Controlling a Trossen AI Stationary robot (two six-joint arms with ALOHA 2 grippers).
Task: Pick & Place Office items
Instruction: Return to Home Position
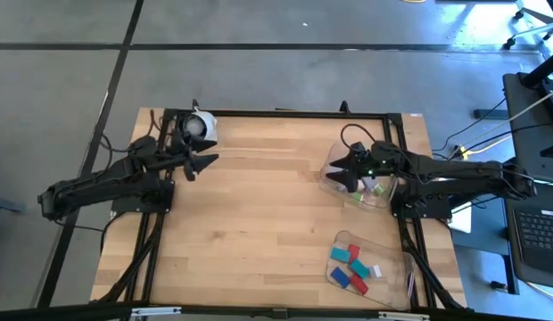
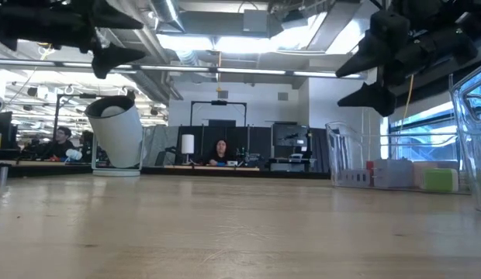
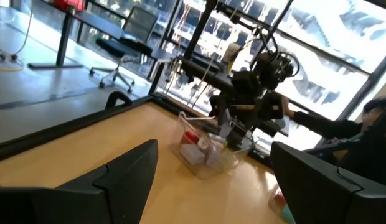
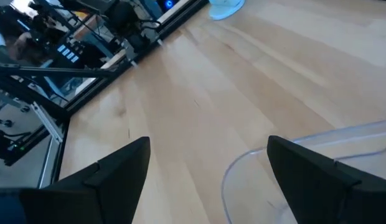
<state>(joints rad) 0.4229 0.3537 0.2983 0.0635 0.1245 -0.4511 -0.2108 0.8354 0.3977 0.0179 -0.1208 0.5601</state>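
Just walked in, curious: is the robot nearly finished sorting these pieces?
Looks nearly done. The coloured pieces lie in the two clear trays; none shows loose on the table. The left tool and right tool hang open, empty. Only parking the arms seems left.

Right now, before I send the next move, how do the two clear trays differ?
In the high view, the upper tray sits under the open right hand; the lower tray has no hand over it. The lower tray's pieces, red, teal, blue and white, lie spread in plain sight; the upper tray's pieces are mostly hidden by the right arm, only green and white showing. Both are clear plastic and hold items.
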